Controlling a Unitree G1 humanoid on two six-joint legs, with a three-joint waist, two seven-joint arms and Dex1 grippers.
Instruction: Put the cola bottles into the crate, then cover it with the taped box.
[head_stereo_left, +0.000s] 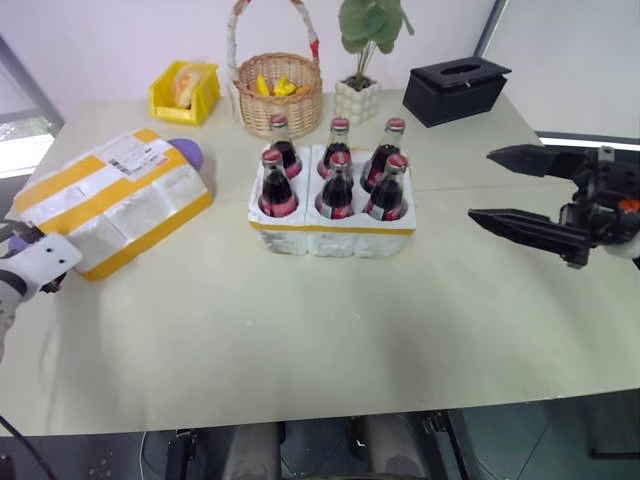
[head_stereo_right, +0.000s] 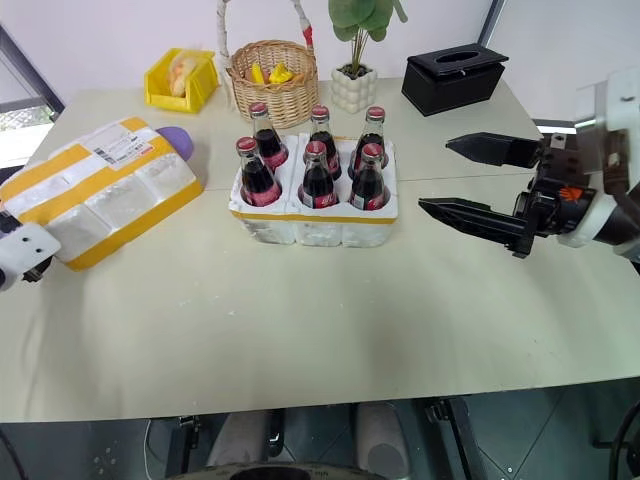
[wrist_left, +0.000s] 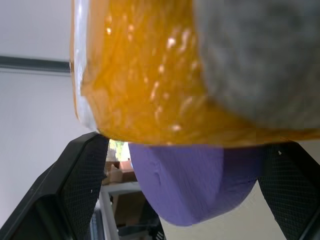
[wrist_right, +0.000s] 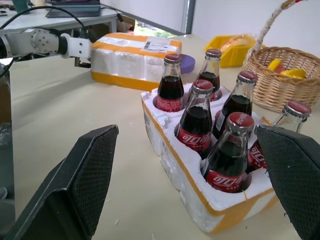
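Already your six cola bottles (head_stereo_left: 336, 170) stand in the crate (head_stereo_left: 330, 232) at upper centre of the table (head_stereo_left: 300, 340), so bottling looks done and covering remains. The taped box (head_stereo_left: 110, 200) lies flat at upper left, well apart from the crate. Your left gripper (wrist_left: 180, 200) sits at its near end with fingers apart either side of the purple flap (wrist_left: 190, 180), probably lining up a grasp. Your right gripper (head_stereo_left: 525, 190) hovers level at the right, fingers wide, empty.
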